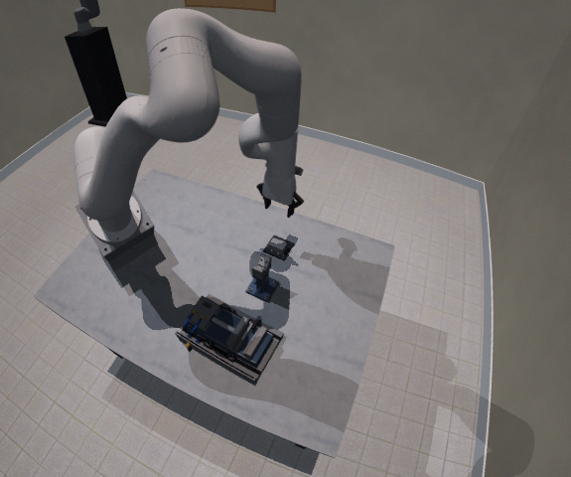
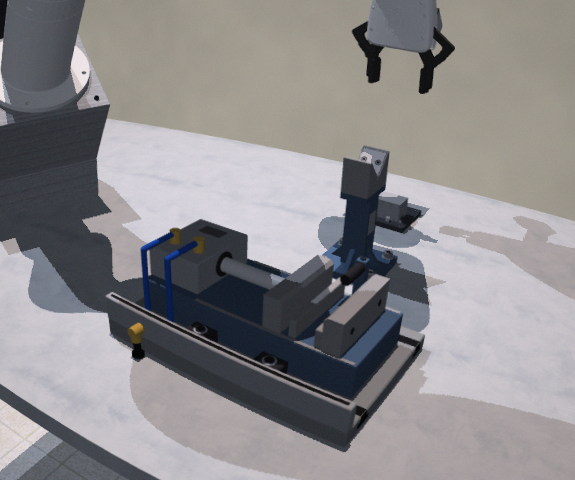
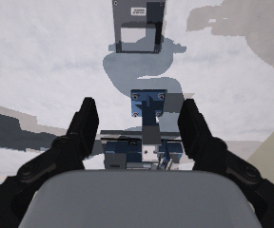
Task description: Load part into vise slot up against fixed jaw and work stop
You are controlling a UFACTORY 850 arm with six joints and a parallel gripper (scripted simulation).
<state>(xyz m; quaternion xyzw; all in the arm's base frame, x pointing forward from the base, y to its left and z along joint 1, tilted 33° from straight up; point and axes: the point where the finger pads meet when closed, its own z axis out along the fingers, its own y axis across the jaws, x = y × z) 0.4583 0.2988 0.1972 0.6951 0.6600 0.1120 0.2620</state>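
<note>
Nothing is loaded yet: the part [image 3: 137, 38] sits on the infeed plate [image 3: 119, 13] ahead of and below the spread, empty tool [image 2: 398, 77], and the vise [image 2: 328, 304] has nothing between its jaws.

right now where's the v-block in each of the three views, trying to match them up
Top: the V-block stands mid-table, between the part on its infeed plate and the vise.
Exterior: the V-block is right of centre, on its blue post behind the vise, hiding part of the plate.
Wrist: seen from above, its blue foot lies at centre, between the open fingers.
Shared landmark: the infeed plate, always just beyond the V-block.
</note>
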